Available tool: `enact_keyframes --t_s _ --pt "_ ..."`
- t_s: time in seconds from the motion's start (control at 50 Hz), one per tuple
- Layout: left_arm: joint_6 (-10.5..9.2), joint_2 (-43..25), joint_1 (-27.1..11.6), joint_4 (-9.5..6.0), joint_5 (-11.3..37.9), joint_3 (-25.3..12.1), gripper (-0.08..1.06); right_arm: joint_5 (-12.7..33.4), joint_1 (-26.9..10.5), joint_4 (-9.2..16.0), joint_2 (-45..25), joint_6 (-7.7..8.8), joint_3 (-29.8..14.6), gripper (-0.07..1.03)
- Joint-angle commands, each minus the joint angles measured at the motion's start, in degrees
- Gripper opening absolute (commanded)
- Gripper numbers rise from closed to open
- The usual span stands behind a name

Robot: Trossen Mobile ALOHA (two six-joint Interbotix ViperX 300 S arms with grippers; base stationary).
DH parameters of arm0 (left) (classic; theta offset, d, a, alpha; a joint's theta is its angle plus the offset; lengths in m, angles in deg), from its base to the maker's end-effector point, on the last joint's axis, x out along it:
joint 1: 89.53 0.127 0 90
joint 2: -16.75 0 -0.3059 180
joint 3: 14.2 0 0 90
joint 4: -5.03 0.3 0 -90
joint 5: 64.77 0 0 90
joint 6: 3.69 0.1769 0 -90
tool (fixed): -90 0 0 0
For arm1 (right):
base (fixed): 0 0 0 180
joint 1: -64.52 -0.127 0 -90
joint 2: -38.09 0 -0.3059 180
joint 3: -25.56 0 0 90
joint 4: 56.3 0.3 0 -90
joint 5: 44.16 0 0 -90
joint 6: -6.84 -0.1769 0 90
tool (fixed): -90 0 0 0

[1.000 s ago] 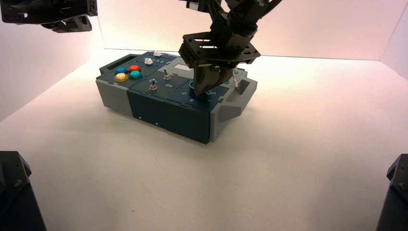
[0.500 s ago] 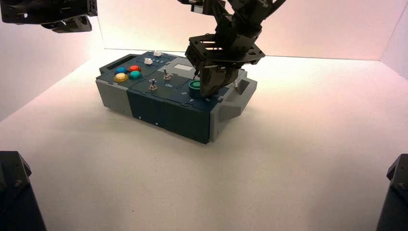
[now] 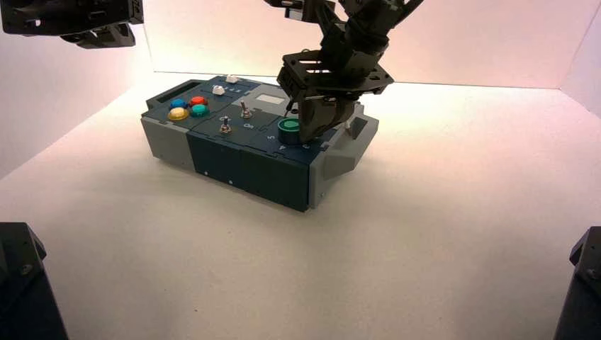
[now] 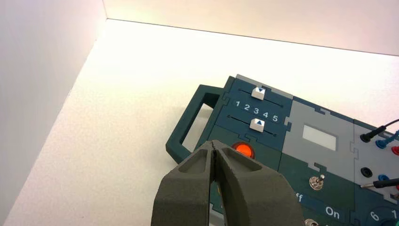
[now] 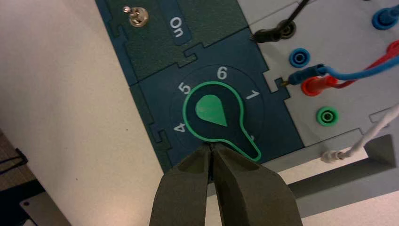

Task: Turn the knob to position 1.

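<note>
The knob (image 5: 210, 110) has a bright green teardrop top on a dark teal cylinder, inside a ring of numbers 4, 5, 6, 1. Its pointed tip aims past the 1, toward a partly hidden digit. In the high view the knob (image 3: 288, 127) sits near the right front of the box (image 3: 234, 159). My right gripper (image 5: 210, 149) is shut with nothing in it, its tips just beside the knob's rim on the side away from the 6. From above, the right gripper (image 3: 306, 139) hangs just right of the knob. My left gripper (image 4: 214, 143) is shut and parked high over the box's left end.
Two toggle switches (image 3: 225, 127) (image 3: 245, 110) stand left of the knob, coloured buttons (image 3: 188, 108) farther left. Sockets with blue, red, black and white wires (image 5: 329, 75) lie beside the knob. Two white sliders (image 4: 257, 93) and a lit red button (image 4: 243, 149) sit at the handle end.
My right gripper has shifted slightly right, uncovering the knob's green top. The left arm has not moved.
</note>
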Motion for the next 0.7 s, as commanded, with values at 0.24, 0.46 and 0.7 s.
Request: enact_keyframes --t_s 0.24,0.46,0.7 --pt "0.00 0.5 0.4 0.09 -0.4 -0.9 -0.03 -0.4 1.8 -0.2 2.7 0.09 -0.8 -0.02" --pt "-0.09 0.5 0.3 0.00 -0.4 -0.9 -0.03 -0.4 1.8 -0.2 2.7 0.18 -0.9 -0.02" --pt "0.00 0.5 0.3 0.00 -0.4 -0.9 -0.03 -0.4 1.9 -0.4 2.7 0.18 -0.9 -0.02"
